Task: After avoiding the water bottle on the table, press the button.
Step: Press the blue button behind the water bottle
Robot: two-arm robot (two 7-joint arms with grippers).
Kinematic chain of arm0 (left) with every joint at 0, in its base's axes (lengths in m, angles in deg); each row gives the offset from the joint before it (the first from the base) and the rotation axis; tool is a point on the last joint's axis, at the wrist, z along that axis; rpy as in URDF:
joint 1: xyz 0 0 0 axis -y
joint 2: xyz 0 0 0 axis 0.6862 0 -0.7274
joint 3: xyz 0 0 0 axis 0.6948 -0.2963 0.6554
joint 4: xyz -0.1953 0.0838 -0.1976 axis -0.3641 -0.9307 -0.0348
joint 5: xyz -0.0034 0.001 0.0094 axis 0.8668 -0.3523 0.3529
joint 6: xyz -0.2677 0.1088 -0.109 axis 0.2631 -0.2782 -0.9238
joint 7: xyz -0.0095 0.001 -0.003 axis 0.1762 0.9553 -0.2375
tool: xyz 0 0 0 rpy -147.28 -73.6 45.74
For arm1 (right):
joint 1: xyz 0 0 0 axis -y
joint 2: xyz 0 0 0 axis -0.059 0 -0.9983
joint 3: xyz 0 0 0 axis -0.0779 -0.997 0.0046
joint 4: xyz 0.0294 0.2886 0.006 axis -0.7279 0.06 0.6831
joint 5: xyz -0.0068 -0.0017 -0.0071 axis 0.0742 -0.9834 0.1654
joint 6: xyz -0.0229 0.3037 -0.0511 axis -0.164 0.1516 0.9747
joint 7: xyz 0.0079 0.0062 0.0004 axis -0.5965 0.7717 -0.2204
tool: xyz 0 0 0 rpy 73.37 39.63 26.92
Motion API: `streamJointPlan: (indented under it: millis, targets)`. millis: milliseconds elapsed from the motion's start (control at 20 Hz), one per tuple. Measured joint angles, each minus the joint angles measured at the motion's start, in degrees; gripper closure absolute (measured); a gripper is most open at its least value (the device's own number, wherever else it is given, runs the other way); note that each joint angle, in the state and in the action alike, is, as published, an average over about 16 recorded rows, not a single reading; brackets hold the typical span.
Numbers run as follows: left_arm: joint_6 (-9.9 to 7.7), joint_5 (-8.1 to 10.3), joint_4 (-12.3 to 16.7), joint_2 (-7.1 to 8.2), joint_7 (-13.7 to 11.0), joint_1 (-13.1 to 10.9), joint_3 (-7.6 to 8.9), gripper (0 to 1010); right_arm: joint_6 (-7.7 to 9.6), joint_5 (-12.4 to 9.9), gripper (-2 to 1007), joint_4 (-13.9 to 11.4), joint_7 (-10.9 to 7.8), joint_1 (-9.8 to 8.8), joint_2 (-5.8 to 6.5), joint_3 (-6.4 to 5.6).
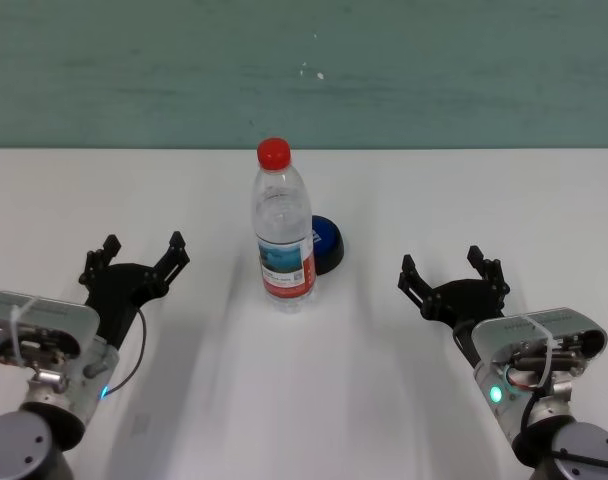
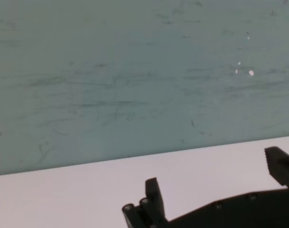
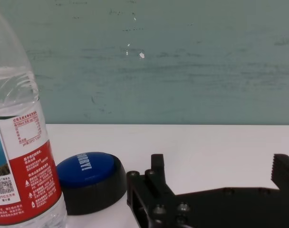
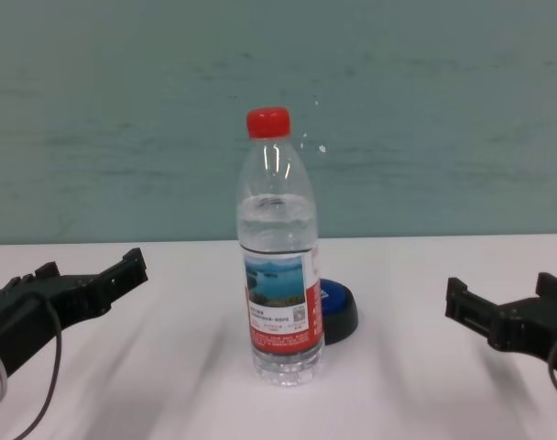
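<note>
The water bottle (image 1: 282, 232), clear with a red cap and a lake label, stands upright mid-table (image 1: 464, 200). Right behind it, partly hidden, sits the blue-topped button (image 1: 327, 243) on its black base; both also show in the chest view, bottle (image 4: 279, 266) and button (image 4: 338, 312), and in the right wrist view, bottle (image 3: 21, 156) and button (image 3: 91, 179). My left gripper (image 1: 142, 252) hovers open to the bottle's left, holding nothing. My right gripper (image 1: 452, 268) is open to the bottle's right, a short way from the button.
A teal wall (image 1: 304, 70) rises behind the table's far edge. Bare white tabletop lies around both grippers and in front of the bottle.
</note>
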Motion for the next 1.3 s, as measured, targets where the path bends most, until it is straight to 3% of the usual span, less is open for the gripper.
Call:
streamJointPlan:
  millis: [1300]
  targets:
    - [0.0, 0.0, 0.0, 0.0, 0.0, 0.0, 0.0, 0, 0.0, 0.0, 1, 0.0, 0.0, 0.0, 0.0, 0.0]
